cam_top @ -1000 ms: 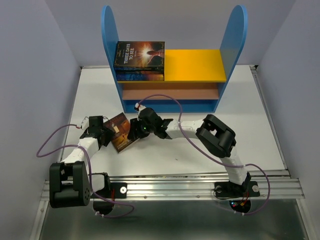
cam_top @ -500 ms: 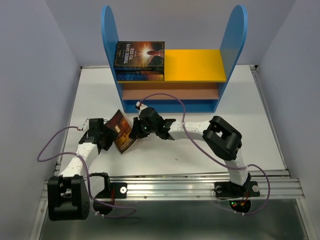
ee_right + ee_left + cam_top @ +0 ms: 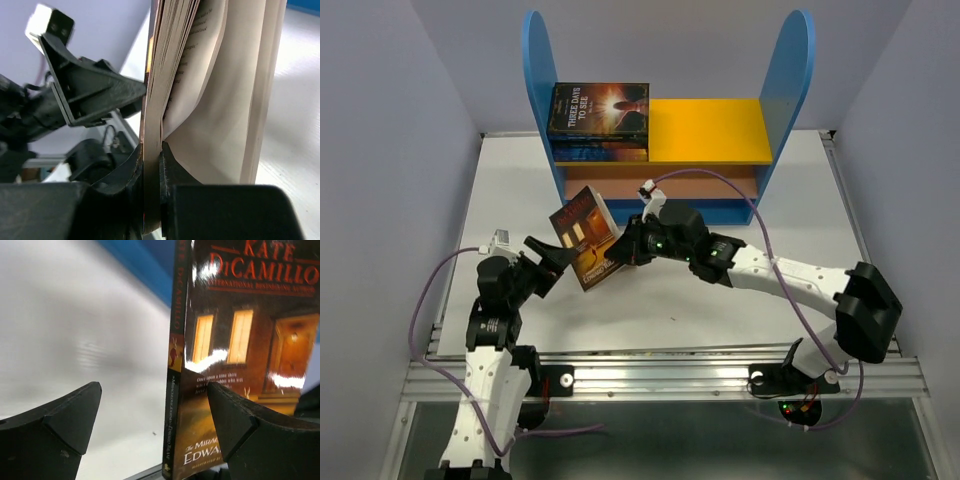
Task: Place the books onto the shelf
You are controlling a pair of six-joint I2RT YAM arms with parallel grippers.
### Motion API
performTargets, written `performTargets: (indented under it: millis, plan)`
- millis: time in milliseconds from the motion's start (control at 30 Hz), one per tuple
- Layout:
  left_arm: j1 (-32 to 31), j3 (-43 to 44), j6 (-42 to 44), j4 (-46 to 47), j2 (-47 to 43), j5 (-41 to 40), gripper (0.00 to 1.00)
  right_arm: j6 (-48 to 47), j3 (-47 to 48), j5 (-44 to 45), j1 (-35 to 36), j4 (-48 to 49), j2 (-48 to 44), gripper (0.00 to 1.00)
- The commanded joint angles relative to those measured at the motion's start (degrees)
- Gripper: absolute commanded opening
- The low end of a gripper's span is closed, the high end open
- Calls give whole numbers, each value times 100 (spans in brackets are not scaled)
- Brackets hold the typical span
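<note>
right gripper point(image 3: 626, 248) clamps few leaves of dark brown paperback book point(image 3: 586, 232); left gripper point(image 3: 548, 262) spread wide. Carry slowly to blue-sided wooden shelf point(image 3: 786, 80).

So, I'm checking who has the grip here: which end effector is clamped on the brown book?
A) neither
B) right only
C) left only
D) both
B: the right end effector is pinched shut on the brown book, gripping it at the page edge, while the left end effector stands wide open.
</note>
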Motion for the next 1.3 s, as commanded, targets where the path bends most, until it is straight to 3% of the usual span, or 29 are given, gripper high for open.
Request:
performTargets:
  millis: [0, 167, 233, 400, 433, 467, 500, 533, 600, 633, 667, 767, 1000, 1167, 1267]
  plan:
    - [-42, -218, -205, 1388, -558, 1433, 99, 252, -47, -665, -204, 580, -600, 1]
    - [-34, -297, -680, 2313, -989, 2145, 96, 252, -3, -841, -258, 589, -916, 1]
    - [-42, -359, -864, 2507, -1069, 2234, 83, 243, 32, -885, -310, 589, -943, 1]
    - [-42, -412, -1147, 3009, -1043, 2383, 35, 304, 199, -1193, -371, 580, -777, 1]
    - [-42, -360, -1121, 3001, -1025, 2410, 8, 330, 208, -1184, -372, 554, -759, 1]
    - [-34, -350, -1121, 2992, -1016, 2445, 0, 331, 234, -1089, -372, 510, -741, 2]
    - [-34, -333, -1094, 2940, -1016, 2454, 0, 331, 252, -1001, -442, 423, -741, 5]
    - [-42, -298, -1077, 2922, -1034, 2428, 0, 270, 252, -869, -442, 265, -776, 21]
    - [-34, -263, -1094, 2869, -1130, 2375, 0, -1, 278, -214, -495, -16, -951, 62]
    - [-34, -167, -1103, 2869, -1157, 2297, 0, -73, 278, 96, -495, -340, -1048, 94]
    - [-34, -79, -1086, 2869, -1166, 2287, 0, -143, 261, 403, -495, -482, -1145, 100]
    - [-34, 378, -893, 2869, -1052, 2296, 0, -442, 121, 2123, -495, -1080, -1645, 100]
    - [-34, 1371, -681, 3026, -430, 1962, 0, -855, -398, 4411, -495, -1881, -2892, 100]
    - [-630, 2425, -647, 3598, 468, 1525, 0, -953, -539, 4783, -495, -2065, -3325, 100]
    - [-1630, 3198, -348, 3747, 1284, 831, 0, -988, -513, 4810, -495, -2092, -3343, 100]
